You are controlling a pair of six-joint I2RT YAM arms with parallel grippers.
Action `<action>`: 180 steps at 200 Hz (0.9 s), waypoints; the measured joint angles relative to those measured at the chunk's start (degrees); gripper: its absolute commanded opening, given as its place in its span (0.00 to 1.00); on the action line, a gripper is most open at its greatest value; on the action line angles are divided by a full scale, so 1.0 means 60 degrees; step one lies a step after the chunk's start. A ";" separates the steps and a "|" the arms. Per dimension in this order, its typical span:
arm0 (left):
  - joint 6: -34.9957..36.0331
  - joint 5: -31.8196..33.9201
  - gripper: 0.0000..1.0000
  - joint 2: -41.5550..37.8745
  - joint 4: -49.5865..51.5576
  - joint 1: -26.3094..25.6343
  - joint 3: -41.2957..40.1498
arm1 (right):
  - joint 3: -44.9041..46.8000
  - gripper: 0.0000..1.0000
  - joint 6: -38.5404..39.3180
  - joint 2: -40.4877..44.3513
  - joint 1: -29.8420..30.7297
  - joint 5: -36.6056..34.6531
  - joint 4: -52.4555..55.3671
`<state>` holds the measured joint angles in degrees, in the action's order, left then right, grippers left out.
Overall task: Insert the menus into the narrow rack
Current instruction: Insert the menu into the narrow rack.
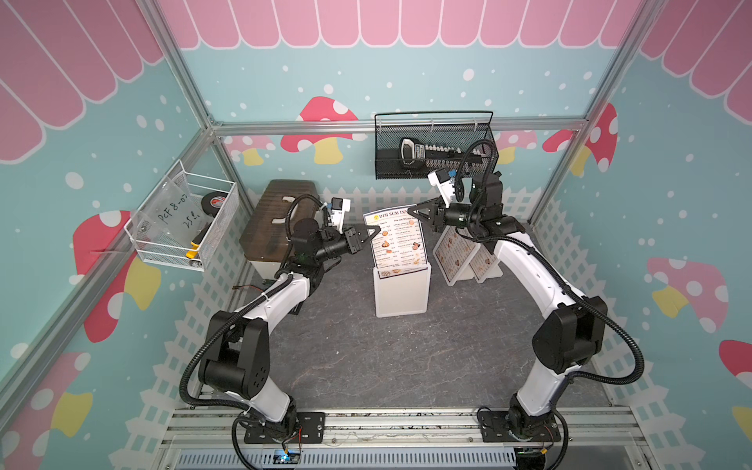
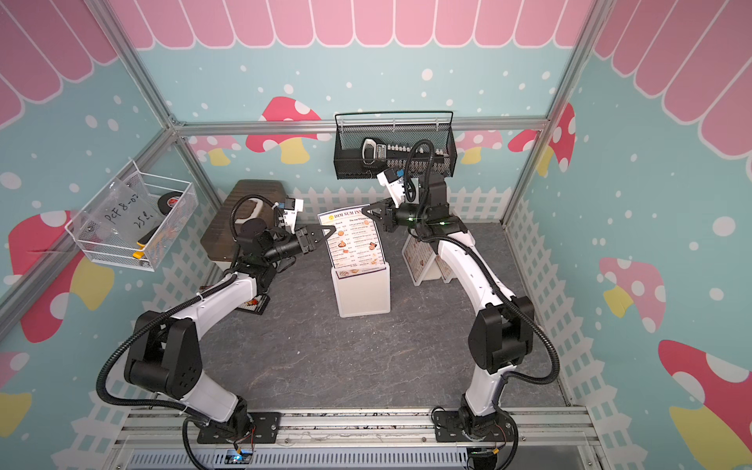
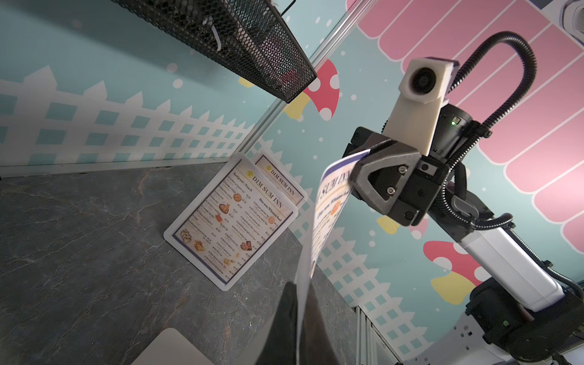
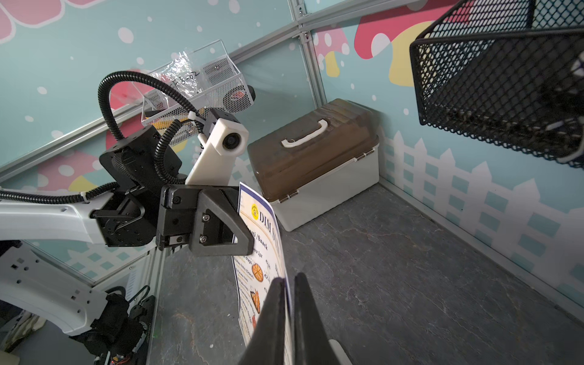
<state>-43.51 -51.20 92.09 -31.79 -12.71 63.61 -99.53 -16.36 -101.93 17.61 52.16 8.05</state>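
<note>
Rack, white and narrow, mid-floor between both arms. Menu upright, lower edge down in rack slot, most of sheet above the rim. Left gripper pinched tight on menu's left edge; right gripper clamped on its upper right corner. Two further menus leaning by right wall, apart from rack. Toolbox at rear left; black mesh basket on back wall.

"dim sum inn" heads the upright menu in the middle of the scene and the front leaning menu to its right. the leaning one also reads "antipasti/snack" and "dim sum/wheaten food"; its prices are too small to read. handwriting on the clear bag in the left wire basket reads "pcf 8-0", then "25".
</note>
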 measured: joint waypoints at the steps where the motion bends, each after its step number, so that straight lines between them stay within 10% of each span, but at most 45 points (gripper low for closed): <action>1: 0.0000 0.0000 0.04 0.0000 0.0004 0.0000 0.0000 | 0.0000 0.03 0.0015 0.0000 0.0000 0.0004 0.0004; 49: 0.0055 0.0004 0.28 -0.0033 0.0066 0.0000 0.0000 | 0.0007 0.00 0.0000 0.0000 -0.0007 -0.0127 0.0076; 180: -0.0036 -0.0084 0.30 -0.0098 0.0069 0.0000 0.0004 | 0.1402 0.00 -0.0076 0.0583 -0.0058 -0.0550 -0.0648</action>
<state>-43.72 -51.70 91.50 -31.38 -12.71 63.64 -91.11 -16.82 -98.43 17.26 48.86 4.16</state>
